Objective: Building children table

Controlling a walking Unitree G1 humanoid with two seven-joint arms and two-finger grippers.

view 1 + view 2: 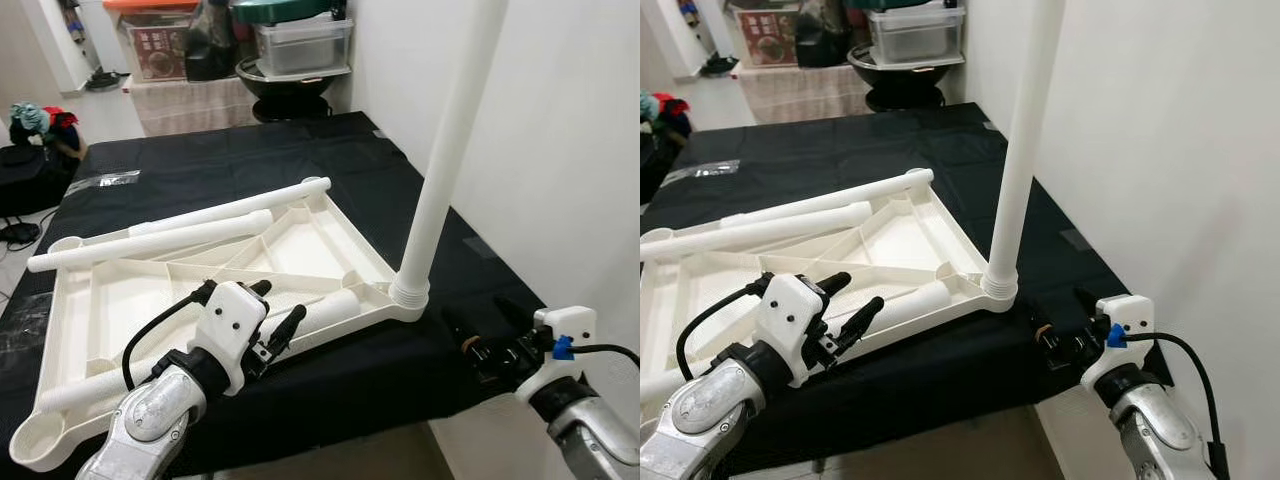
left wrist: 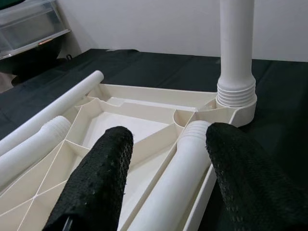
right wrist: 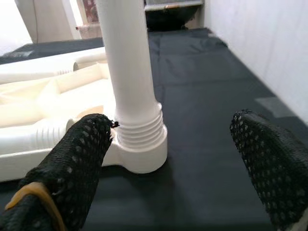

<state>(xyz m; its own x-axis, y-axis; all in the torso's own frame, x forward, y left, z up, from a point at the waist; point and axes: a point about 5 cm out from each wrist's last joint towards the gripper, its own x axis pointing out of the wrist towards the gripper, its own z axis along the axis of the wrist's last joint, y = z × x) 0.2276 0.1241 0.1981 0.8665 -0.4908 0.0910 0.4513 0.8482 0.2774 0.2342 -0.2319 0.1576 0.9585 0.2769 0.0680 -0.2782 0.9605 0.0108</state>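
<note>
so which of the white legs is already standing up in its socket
The leg at the tabletop's corner nearest the right end effector; the other legs lie flat on it.

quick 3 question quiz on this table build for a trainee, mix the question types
1. True or false: one leg already stands upright in a corner socket of the tabletop.
2. How many loose legs lie on the tabletop?
3. Which gripper hangs over a loose leg: A left gripper, B right gripper?

Key: 1 true. 2 three. 3 A; the right one, fingers open, hovers beside the upright leg above the black cloth.
</note>
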